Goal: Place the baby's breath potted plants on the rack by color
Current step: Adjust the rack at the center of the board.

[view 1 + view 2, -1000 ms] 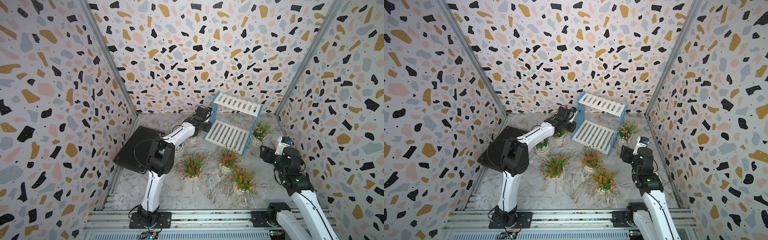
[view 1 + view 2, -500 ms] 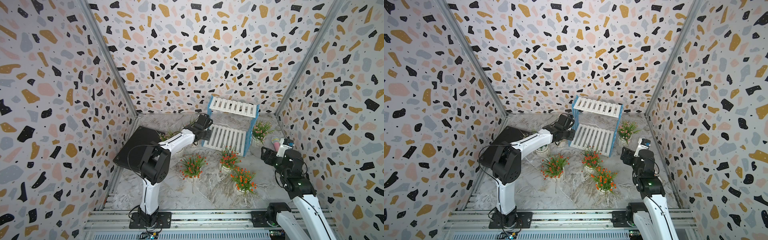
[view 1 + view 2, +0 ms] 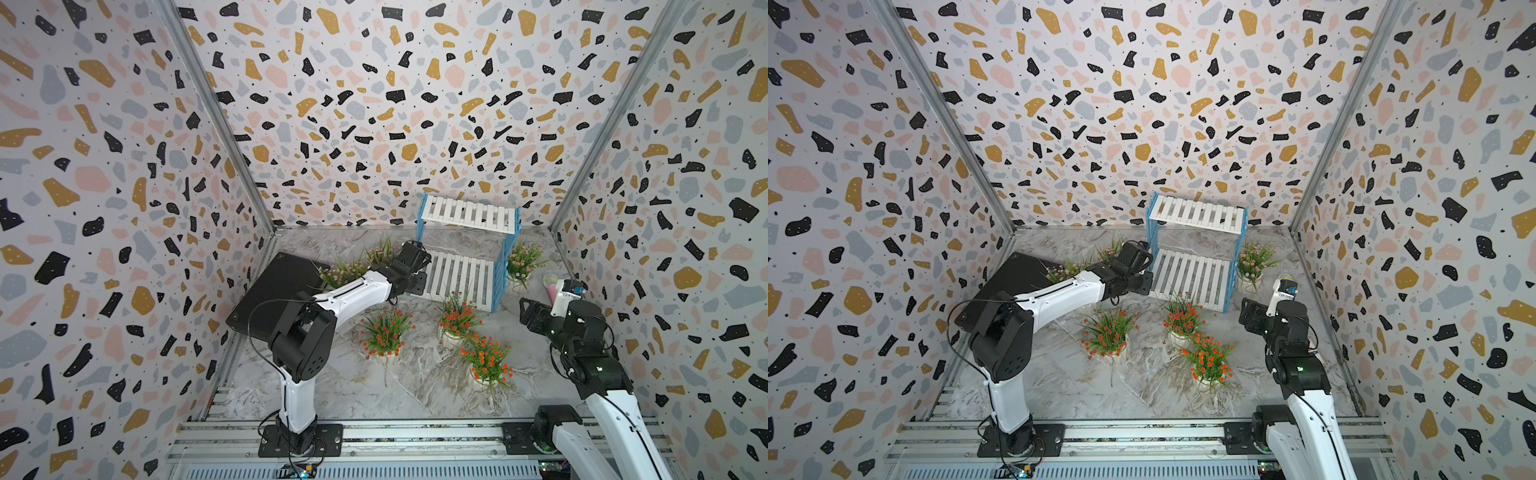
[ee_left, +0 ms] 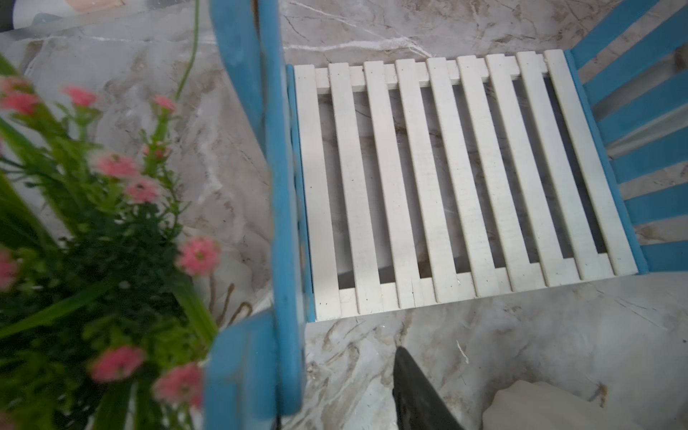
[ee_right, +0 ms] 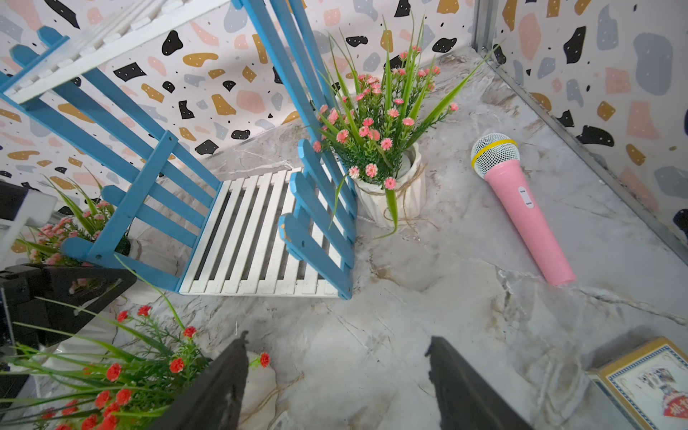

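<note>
Rack alignment is my reading of the step in hand; no pot is on a shelf yet.

Far left: flat black case (image 3: 282, 291), not part of the job. Pink plant P1 (image 3: 340, 272) and pink plant P2 (image 3: 380, 253) stand on the bench just left of the rack (image 3: 461, 276). The left gripper (image 3: 422, 280) sits low at the rack's left side frame (image 4: 283, 186). Its wrist view shows only one finger (image 4: 413, 383), so I cannot tell whether the frame is gripped.

Middle, near side of the rack: orange-red plants R1 (image 3: 384, 332), R2 (image 3: 457, 311) and R3 (image 3: 486, 361). Pink plant P3 (image 3: 521, 262) is just beside the rack's right frame. The right gripper (image 5: 337, 338) hovers near right, jaws wide and empty.

Doing it well:
- Clear the frame fully and back off straight, or the rack may skew.
- Watch P2's stems at the wrist.
- Grasp pots by the ribbed wall, not the foliage.
- One colour per shelf.
</note>
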Controlling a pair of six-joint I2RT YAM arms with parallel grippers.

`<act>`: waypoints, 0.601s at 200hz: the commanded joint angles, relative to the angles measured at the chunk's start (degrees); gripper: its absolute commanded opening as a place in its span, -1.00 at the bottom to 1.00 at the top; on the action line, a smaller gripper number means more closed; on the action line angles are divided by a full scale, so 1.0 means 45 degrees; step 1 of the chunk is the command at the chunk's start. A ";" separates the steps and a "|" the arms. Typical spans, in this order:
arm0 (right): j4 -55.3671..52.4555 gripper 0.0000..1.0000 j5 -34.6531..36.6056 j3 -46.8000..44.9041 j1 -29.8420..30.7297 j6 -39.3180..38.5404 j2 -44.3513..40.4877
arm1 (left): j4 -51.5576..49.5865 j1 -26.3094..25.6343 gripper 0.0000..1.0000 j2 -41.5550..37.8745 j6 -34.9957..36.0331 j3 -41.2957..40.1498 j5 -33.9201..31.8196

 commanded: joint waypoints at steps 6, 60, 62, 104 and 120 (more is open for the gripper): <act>-0.0506 0.61 -0.0893 0.0561 0.0046 -0.0597 0.0066 | 0.0325 -0.0277 -0.02 -0.0751 0.0027 0.0061 0.0422; -0.0788 0.66 -0.2669 0.1123 0.0052 -0.1009 0.0770 | -0.0947 -0.0398 0.38 -0.1683 0.0526 0.0266 0.0684; -0.0806 0.67 -0.2721 0.1136 0.0054 -0.1031 0.0771 | -0.0983 -0.0400 0.41 -0.1758 0.0548 0.0227 0.0702; -0.0992 0.75 -0.3563 0.1694 0.0040 -0.1036 0.0613 | -0.1607 -0.0383 0.79 -0.3517 0.0850 -0.0111 0.1020; -0.1277 0.75 -0.4262 0.2209 0.0041 -0.1104 0.1049 | -0.2073 -0.0400 0.86 -0.4117 0.0978 -0.0089 0.0979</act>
